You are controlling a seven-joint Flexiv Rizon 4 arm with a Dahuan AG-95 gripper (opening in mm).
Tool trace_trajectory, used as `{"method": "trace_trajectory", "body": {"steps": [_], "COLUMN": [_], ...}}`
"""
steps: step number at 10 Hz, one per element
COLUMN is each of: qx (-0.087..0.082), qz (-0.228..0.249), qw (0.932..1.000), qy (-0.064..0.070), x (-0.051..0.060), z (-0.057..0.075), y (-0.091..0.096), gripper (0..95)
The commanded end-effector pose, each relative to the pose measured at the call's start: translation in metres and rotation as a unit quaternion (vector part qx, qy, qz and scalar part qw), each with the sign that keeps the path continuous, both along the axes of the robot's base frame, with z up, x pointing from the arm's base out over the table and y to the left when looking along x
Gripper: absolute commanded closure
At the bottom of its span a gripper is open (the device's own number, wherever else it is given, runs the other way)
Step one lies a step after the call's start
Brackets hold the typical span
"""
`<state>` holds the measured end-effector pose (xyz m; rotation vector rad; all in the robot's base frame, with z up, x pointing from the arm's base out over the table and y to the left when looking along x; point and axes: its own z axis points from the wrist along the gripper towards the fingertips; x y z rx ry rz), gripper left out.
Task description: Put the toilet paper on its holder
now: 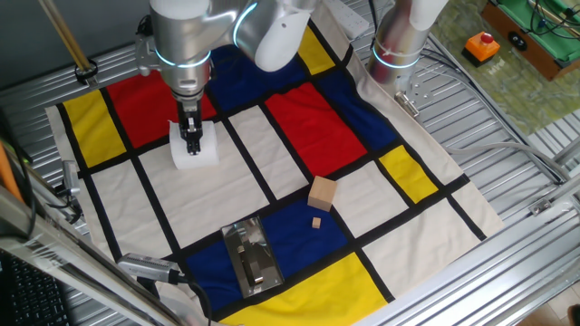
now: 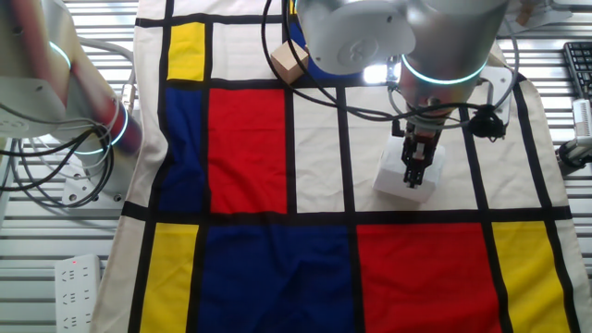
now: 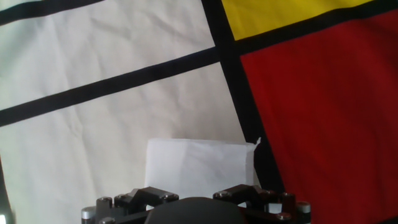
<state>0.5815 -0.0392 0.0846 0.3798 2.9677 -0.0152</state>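
Observation:
The toilet paper (image 1: 194, 150) is a white roll resting on a white panel of the checked cloth, at the left of this fixed view. My gripper (image 1: 191, 142) stands straight down on its top middle, fingers open and not gripping the roll. The other fixed view shows the roll (image 2: 408, 176) with the gripper (image 2: 413, 174) on it. In the hand view the roll (image 3: 199, 165) lies just beyond my finger links; the fingertips are hidden. The chrome holder (image 1: 250, 257) lies flat on a blue panel near the front edge, well apart from the roll.
A tan wooden block (image 1: 323, 193) and a tiny wooden cube (image 1: 316, 222) sit right of the holder; the block also shows in the other fixed view (image 2: 289, 63). A second arm's base (image 1: 397, 45) stands at the back right. Metal rails border the cloth.

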Motion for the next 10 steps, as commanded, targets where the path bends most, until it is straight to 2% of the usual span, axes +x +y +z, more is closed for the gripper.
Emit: {"method": "trace_trajectory", "body": {"steps": [1,7,10], "qx": [0.000,0.003,0.003], "qz": [0.000,0.003,0.007], "qw": [1.0000,1.0000,0.9999], "qy": [-0.001,-0.008,-0.008], "x": [0.001,0.004,0.004], "z": [-0.003,-0.020,-0.021], "y": [0.000,-0.005,-0.005], "gripper": [0.0,0.0,0.0]}}
